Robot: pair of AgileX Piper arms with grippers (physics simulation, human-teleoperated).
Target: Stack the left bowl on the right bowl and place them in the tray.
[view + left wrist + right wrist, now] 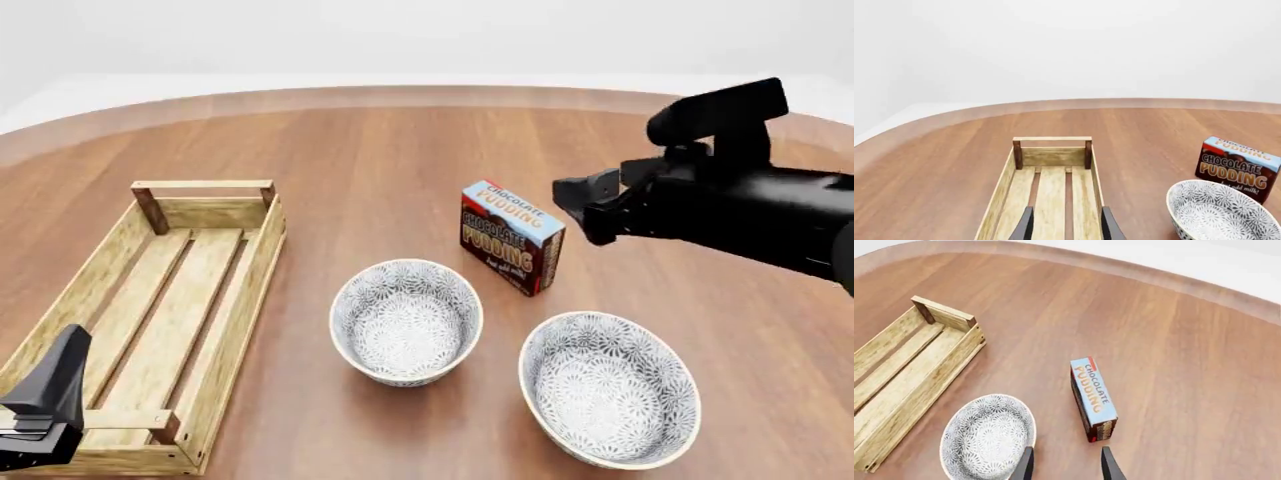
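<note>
The left claw (40, 415) is mostly cut off at the near left corner of the front view, where only a dark wedge shows. In its wrist view the two dark fingertips (1026, 226) stand spread with the slats of the tray (1052, 192) between them, pinching nothing. The right claw (587, 205) is hard to read from the front, a black mass above the right side of the desk (374, 130). Its wrist view shows two fingertips (1025, 463) apart and empty, above bare wood between the left bowl (987, 442) and the box.

The tray (147, 320), a long light-wood crate with a slatted bottom, lies along the left side of the desk; its near end is partly hidden behind the left claw. The left bowl (404, 320) sits upright near the middle of the desk's near half, close to the tray's right side. The right bowl (609, 388) sits upright beside it, toward the near right, apart from it and just above the picture's lower edge. Both carry a dense grey-blue flower pattern.

Behind the bowls stands a red-brown box (510, 238) with a blue top, reading "CHOCOLATE PUDDING". A smaller line under that is too fine to read surely; it may say "just add milk!".
</note>
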